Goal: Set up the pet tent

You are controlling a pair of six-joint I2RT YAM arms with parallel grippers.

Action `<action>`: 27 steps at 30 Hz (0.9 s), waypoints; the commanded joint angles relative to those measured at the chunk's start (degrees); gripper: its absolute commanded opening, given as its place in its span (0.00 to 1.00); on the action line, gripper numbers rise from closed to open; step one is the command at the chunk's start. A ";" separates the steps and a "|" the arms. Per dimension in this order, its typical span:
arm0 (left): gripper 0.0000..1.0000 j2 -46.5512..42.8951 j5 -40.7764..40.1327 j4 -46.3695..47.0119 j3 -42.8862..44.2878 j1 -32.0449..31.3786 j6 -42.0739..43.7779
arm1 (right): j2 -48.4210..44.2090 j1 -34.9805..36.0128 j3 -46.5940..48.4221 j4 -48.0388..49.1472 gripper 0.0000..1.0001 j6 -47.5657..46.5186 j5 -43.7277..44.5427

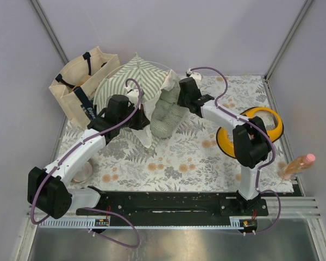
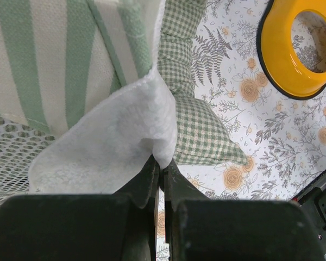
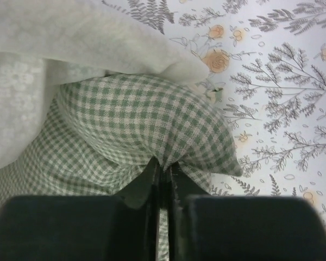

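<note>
Pinching white door flap (image 2: 106,144) in left gripper (image 2: 162,169), likely to hold tent (image 2: 54,65) mouth open. Pinching cushion (image 3: 146,119) edge just ahead of right gripper (image 3: 164,175), likely for sliding inside.

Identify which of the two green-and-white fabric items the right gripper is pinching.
The checked cushion: small gingham squares, unlike the broad-striped pet tent, whose white flap the left gripper pinches.
</note>
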 commanded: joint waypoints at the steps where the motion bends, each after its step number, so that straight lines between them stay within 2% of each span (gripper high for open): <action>1: 0.00 1.14 2.72 -2.34 1.91 -0.24 0.00 | -3.61 -0.13 -2.54 9.59 0.00 -0.37 -4.25; 2: 0.00 1.05 2.89 -2.34 1.91 -0.24 0.17 | -4.31 -0.13 -4.12 12.22 0.00 -0.98 -6.87; 7: 0.00 0.35 3.60 -2.16 1.38 -0.24 0.17 | -10.64 -0.13 -16.16 38.30 0.00 -3.19 -24.01; 12: 0.00 0.61 3.42 -1.99 2.35 -0.24 -0.61 | -13.81 -0.92 -18.64 50.11 0.00 -0.73 -33.52; 16: 0.00 1.84 6.31 -2.96 3.49 -0.15 -2.02 | -9.26 -1.62 -15.30 51.97 0.00 0.68 -36.88; 20: 0.00 2.28 6.50 -0.85 2.44 -0.24 -3.08 | -0.65 -3.73 -14.67 51.26 0.00 10.85 -32.84; 22: 0.00 2.72 7.02 -0.15 2.87 -0.24 -3.34 | 0.60 -4.26 -17.83 52.06 0.00 17.62 -29.34; 24: 0.00 2.72 7.29 0.56 3.14 -0.24 -3.34 | -0.01 -4.26 -20.13 49.44 0.01 19.57 -25.46; 26: 0.00 2.72 7.29 2.13 2.61 -0.24 -3.17 | -0.45 -4.18 -20.31 44.79 0.12 19.67 -23.43; 27: 0.00 2.90 7.29 2.66 2.61 -0.24 -3.17 | -0.98 -4.17 -20.48 42.59 0.26 19.15 -22.47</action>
